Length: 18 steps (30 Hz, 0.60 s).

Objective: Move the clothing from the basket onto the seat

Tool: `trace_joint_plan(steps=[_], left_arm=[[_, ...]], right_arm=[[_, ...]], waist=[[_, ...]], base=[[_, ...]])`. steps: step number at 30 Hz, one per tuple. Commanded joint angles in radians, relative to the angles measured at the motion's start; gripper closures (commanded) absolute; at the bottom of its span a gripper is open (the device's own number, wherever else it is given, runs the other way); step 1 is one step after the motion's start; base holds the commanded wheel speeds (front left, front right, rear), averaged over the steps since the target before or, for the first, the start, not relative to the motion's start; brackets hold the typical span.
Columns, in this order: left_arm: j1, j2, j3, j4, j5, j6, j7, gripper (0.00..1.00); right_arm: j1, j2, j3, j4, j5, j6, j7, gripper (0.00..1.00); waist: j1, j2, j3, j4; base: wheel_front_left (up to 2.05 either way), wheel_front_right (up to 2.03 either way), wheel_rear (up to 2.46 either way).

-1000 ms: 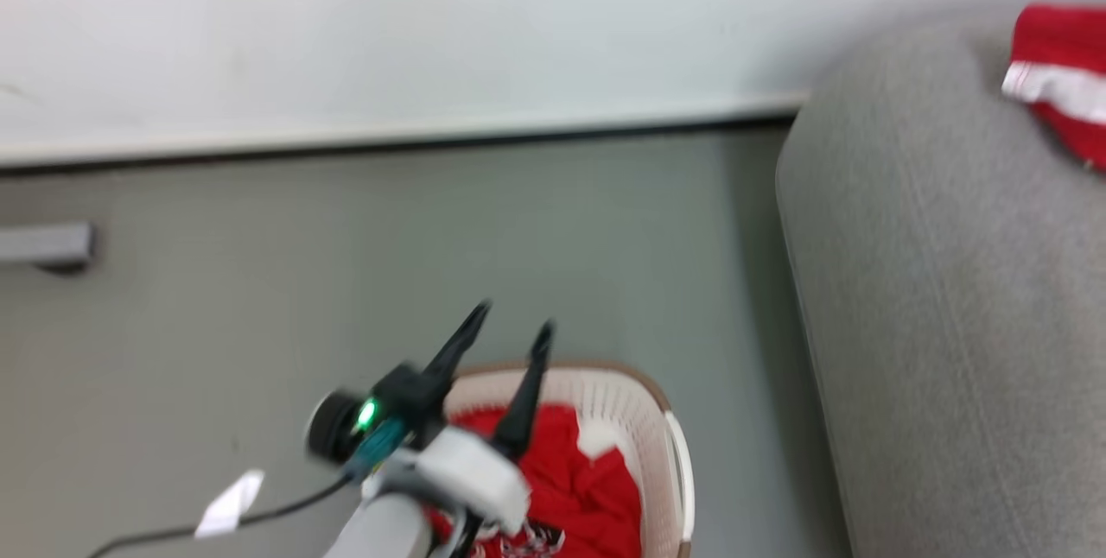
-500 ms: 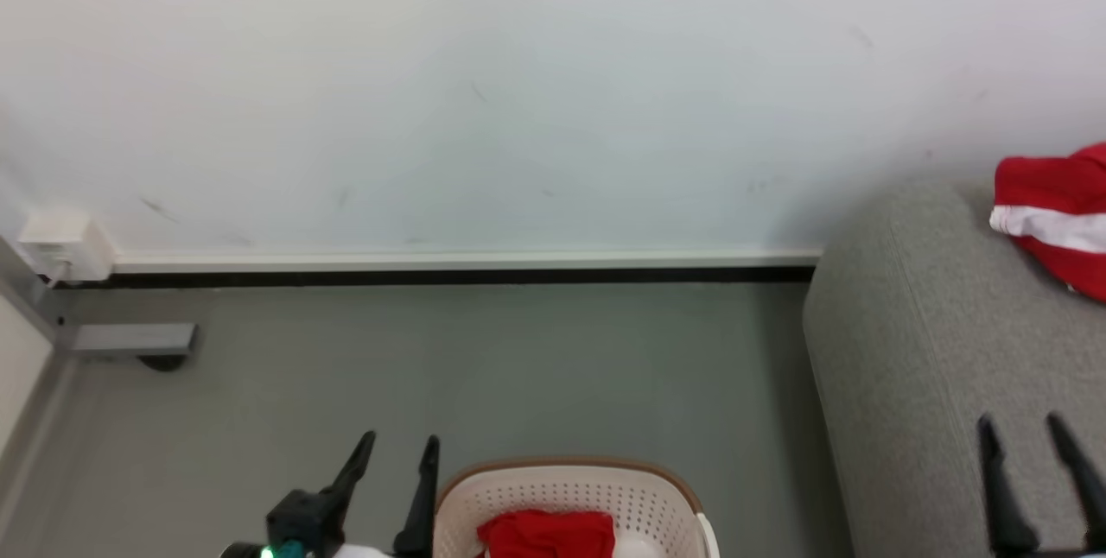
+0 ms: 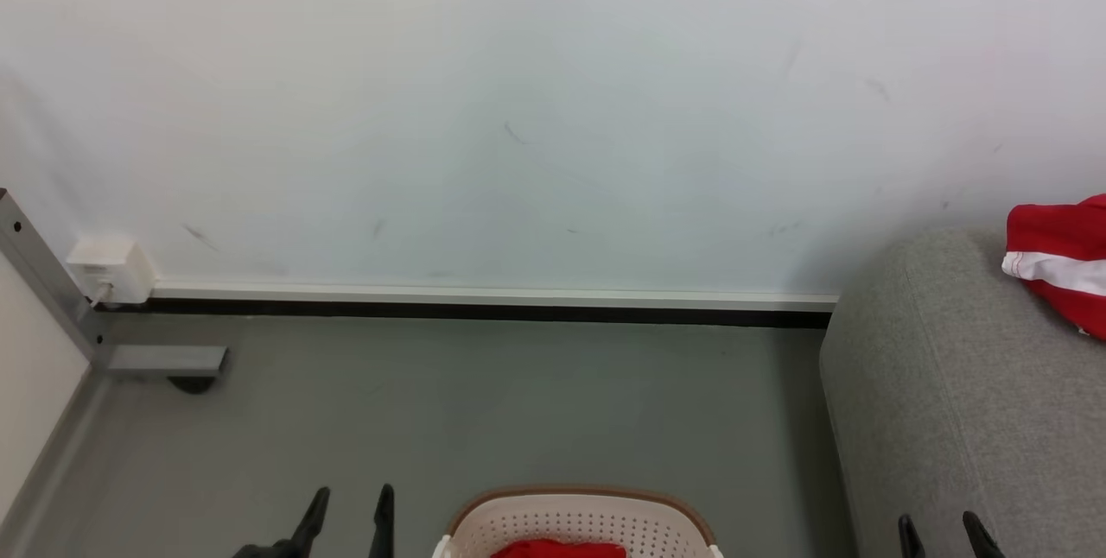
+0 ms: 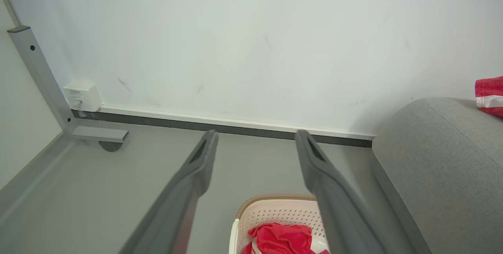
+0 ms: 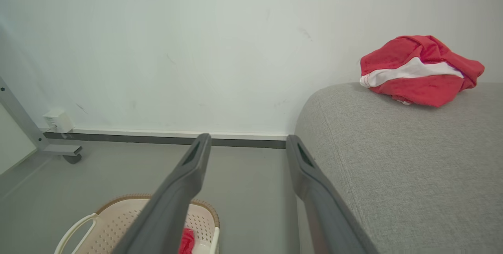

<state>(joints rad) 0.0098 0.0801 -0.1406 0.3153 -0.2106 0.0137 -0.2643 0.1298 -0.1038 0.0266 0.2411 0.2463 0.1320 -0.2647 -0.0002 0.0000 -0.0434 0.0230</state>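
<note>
In the head view the left gripper [image 3: 350,513] pokes up at the lower left over the smooth grey floor [image 3: 518,402], its two dark tapered prongs spread apart with nothing between them. The right gripper [image 3: 939,534] shows just its dark tips at the lower right, likewise parted and empty, seen against the seat [image 3: 950,402], a bulky sofa in nubbly light grey fabric with a rounded corner and a faint seam. Between the two, at the bottom edge, stands the basket [image 3: 581,525], an oval of cream plastic pierced with rows of small holes under a brown woven-look rim, and a sliver of red clothing [image 3: 560,550] lies inside it. A second red garment [image 3: 1056,260] with a white stripe lies rumpled on top of the seat at the far right, close to the scuffed matt white wall [image 3: 518,109]. In the left wrist view the matt grey fingers [image 4: 188,191] stand wide and hold nothing, and below and between them is the basket's far end, with soft crumpled red cloth in it. In the right wrist view that gripper's fingers [image 5: 173,195] are as widely spread and empty. The basket sits at lower left on the floor near the seat, one thin white loop handle showing, while the garment on the seat forms a soft folded mound crossed by a white band.
</note>
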Motion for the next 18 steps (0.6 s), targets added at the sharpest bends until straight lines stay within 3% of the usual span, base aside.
trace_joint_plan(steps=[1,18], left_arm=[[0.015,-0.001,0.012,0.000,0.012,-0.007,0.000,0.00],[0.009,-0.026,0.061,0.000,0.046,-0.044,0.000,0.00]], right_arm=[[0.016,0.001,-0.002,0.003,-0.002,-0.003,0.001,0.00],[0.014,0.014,0.006,0.002,-0.006,-0.003,0.001,0.00]], waist=[[0.0002,0.0000,-0.001,-0.006],[0.0002,0.0000,0.013,-0.028]], base=[[0.00,0.00,0.00],[0.00,0.00,0.00]])
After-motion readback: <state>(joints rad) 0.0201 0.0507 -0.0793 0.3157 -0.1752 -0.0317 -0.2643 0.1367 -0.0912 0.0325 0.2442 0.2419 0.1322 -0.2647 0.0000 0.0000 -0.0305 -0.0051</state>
